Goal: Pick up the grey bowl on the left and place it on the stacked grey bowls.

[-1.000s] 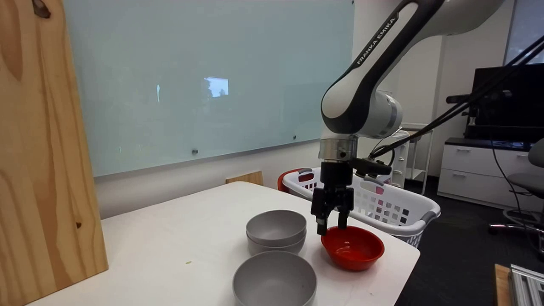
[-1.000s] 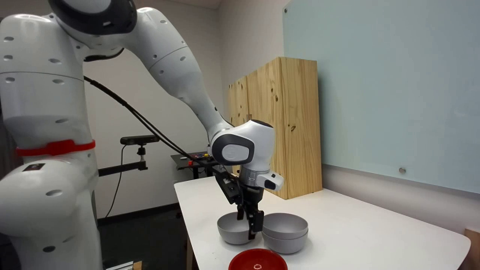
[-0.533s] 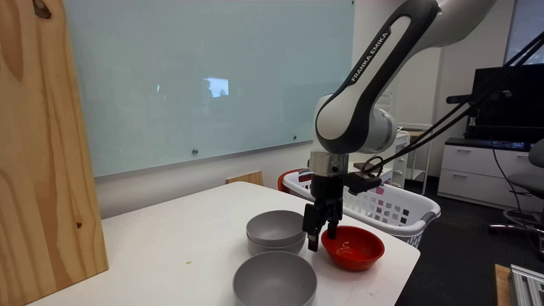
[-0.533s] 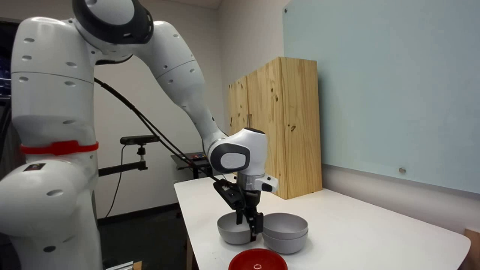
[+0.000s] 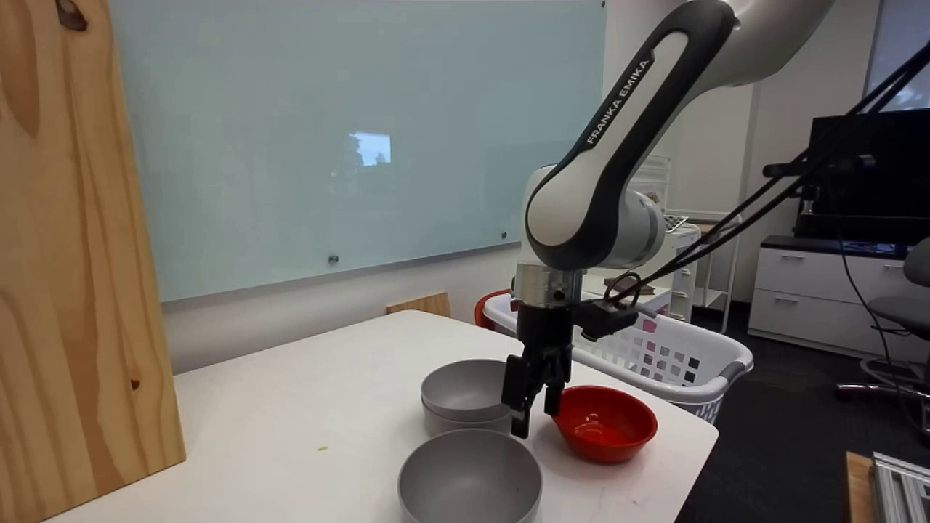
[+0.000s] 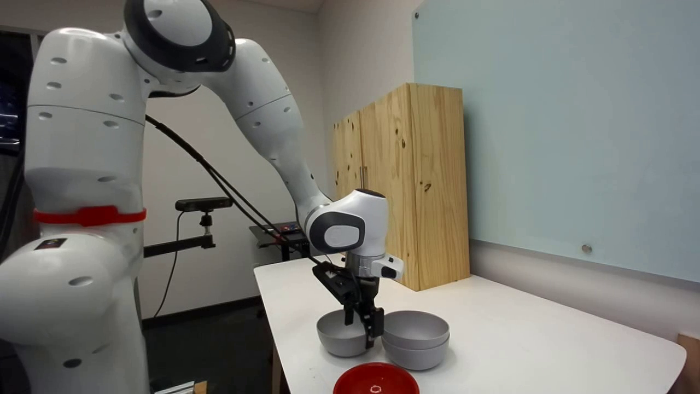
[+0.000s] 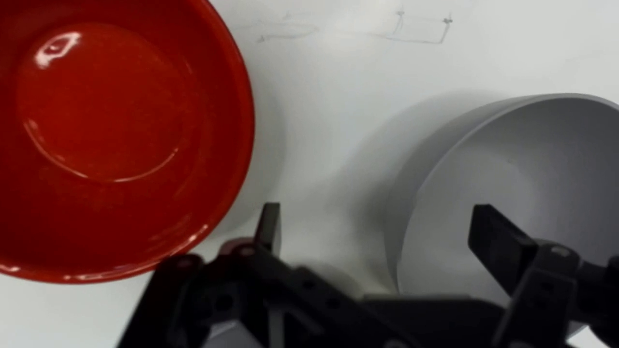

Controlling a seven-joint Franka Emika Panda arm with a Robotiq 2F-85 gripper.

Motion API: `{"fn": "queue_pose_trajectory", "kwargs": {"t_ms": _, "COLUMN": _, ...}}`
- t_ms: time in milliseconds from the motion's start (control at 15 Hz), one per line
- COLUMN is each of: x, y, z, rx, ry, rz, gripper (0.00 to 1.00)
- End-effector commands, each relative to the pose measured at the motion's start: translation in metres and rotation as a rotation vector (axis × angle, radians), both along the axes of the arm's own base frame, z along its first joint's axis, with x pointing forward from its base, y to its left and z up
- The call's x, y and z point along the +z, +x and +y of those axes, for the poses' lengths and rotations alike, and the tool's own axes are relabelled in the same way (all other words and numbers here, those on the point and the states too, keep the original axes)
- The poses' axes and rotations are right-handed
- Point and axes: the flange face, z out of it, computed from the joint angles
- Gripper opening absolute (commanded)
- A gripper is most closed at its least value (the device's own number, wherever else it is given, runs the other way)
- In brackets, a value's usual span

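The parted jaws have shifted nearer the grey bowl point(image 5: 470, 476): plain, matte, round, thin-rimmed, a small speck inside.

The grey bowl point(image 5: 471, 478) and the stacked grey bowls point(image 5: 463, 396) look smooth and matt; the red bowl point(image 7: 121, 116) is glossy, with bright highlights. The cabinet point(image 6: 440, 191) is knotty wood, the wall panel point(image 6: 574, 137) glossy like glass, the basket point(image 5: 694, 393) plastic-looking.

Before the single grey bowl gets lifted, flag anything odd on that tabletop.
Thin scribbled lines in the wrist view and a small yellowish fleck in an exterior view stand out against the plain white tabletop.
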Motion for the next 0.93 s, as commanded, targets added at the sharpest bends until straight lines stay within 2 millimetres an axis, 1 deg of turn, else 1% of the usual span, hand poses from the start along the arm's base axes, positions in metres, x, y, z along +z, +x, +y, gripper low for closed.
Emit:
{"fn": "queue_pose_trajectory", "kwargs": {"t_ms": 0, "x": -0.022, "y": 0.005, "z": 0.006, "rx": -0.013, "ry": 0.019, "rz": 0.008, "gripper": 1.0}}
{"fn": "queue_pose_trajectory", "kwargs": {"t_ms": 400, "x": -0.049, "y": -0.002, "z": 0.019, "rx": -0.058, "ry": 0.042, "rz": 0.027, "gripper": 1.0}}
{"fn": "queue_pose_trajectory", "kwargs": {"t_ms": 467, "x": -0.052, "y": -0.002, "z": 0.021, "rx": -0.061, "ry": 0.041, "rz": 0.025, "gripper": 0.77}}
{"fn": "queue_pose_trajectory", "kwargs": {"t_ms": 533, "x": -0.055, "y": -0.003, "z": 0.023, "rx": -0.064, "ry": 0.041, "rz": 0.024, "gripper": 0.74}}
{"fn": "queue_pose_trajectory", "kwargs": {"t_ms": 800, "x": -0.067, "y": -0.005, "z": 0.026, "rx": -0.063, "ry": 0.03, "rz": 0.024, "gripper": 0.42}}
{"fn": "queue_pose_trajectory", "kwargs": {"t_ms": 867, "x": -0.07, "y": -0.006, "z": 0.025, "rx": -0.062, "ry": 0.028, "rz": 0.027, "gripper": 0.36}}
